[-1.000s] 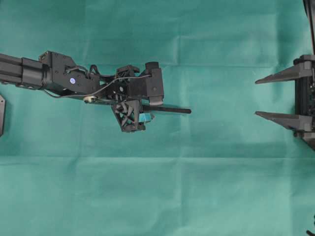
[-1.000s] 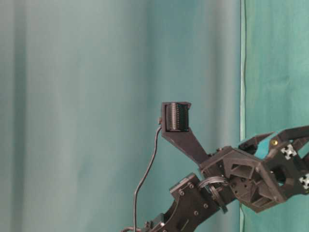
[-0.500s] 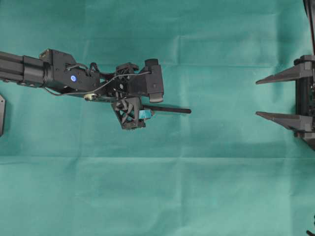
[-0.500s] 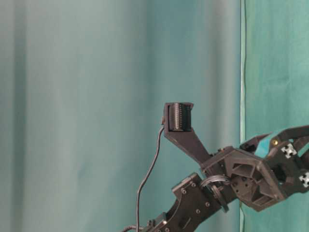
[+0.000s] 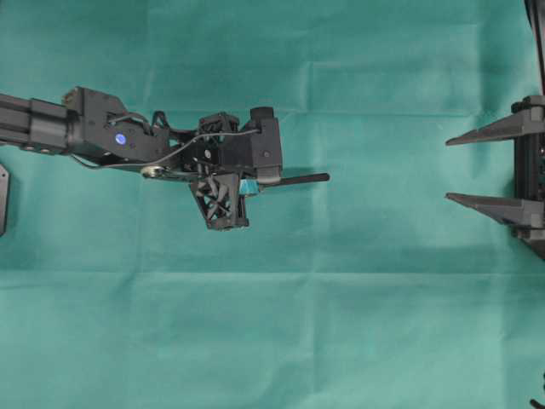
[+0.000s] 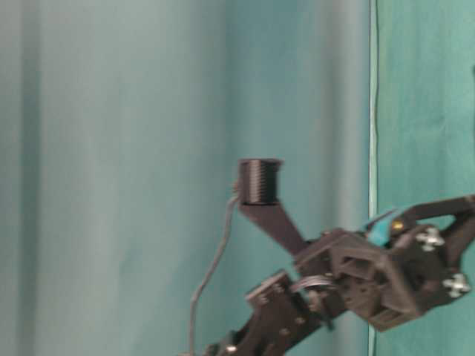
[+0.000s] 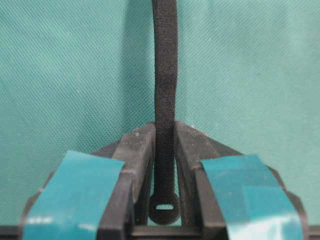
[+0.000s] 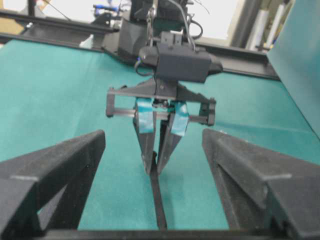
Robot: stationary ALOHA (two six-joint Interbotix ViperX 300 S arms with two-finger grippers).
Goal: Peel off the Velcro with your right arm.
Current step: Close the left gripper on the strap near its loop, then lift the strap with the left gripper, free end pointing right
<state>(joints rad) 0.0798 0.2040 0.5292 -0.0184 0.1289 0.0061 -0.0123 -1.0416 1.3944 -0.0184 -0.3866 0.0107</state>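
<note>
The Velcro (image 5: pixel 298 179) is a slim black strip sticking out to the right of my left gripper (image 5: pixel 255 182), which has teal-padded fingers and is shut on it, held above the green cloth. In the left wrist view the strip (image 7: pixel 165 75) runs up from between the fingers, with its rounded slotted end (image 7: pixel 164 209) deep between them. My right gripper (image 5: pixel 449 169), with plain black pointed fingers, is open and empty at the right edge, well apart from the strip's free end. In the right wrist view the strip (image 8: pixel 159 200) points at the gap between my right fingers (image 8: pixel 60 160).
Green cloth (image 5: pixel 272 341) covers the whole table, with fold lines across it. A black part (image 5: pixel 2 200) shows at the left edge. In the table-level view the left arm (image 6: pixel 356 274) is blurred before a green curtain.
My left gripper has moved a little toward the top of the overhead view with the Velcro still in it, and the strip now tilts slightly. The right gripper has barely moved.
</note>
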